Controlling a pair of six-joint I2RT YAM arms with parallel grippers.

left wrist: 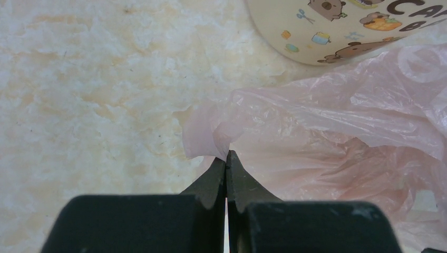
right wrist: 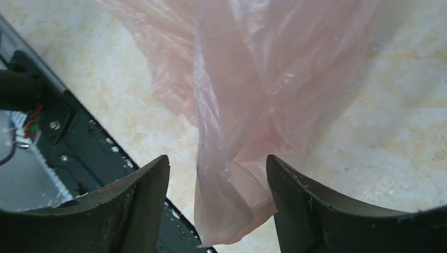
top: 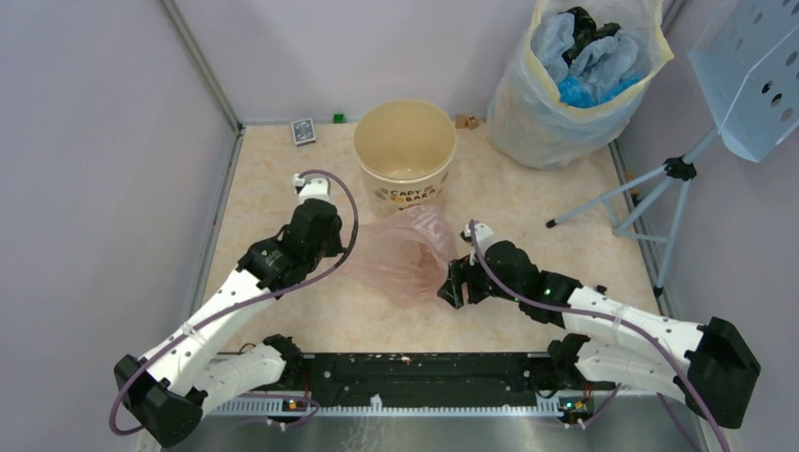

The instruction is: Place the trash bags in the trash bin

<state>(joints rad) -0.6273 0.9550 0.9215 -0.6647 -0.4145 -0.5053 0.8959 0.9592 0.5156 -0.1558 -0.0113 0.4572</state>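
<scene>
The pale-pink trash bag [top: 405,252] hangs crumpled from my left gripper just in front of the cream-yellow trash bin [top: 405,151], which stands upright and open. My left gripper [top: 337,247] is shut on the bag's left edge [left wrist: 211,137]; the bin's printed side [left wrist: 348,26] shows above it. My right gripper [top: 450,285] is open at the bag's right end. A twisted fold of the bag [right wrist: 237,174] hangs between its two fingers, and the jaws stand well apart around it.
A large whitish-yellow bag [top: 565,94] with blue and black contents stands at the back right. A tripod [top: 650,188] with a perforated panel is at the right. A small card [top: 302,130] and a green cube [top: 338,118] lie by the back wall. The black rail [top: 415,372] runs along the near edge.
</scene>
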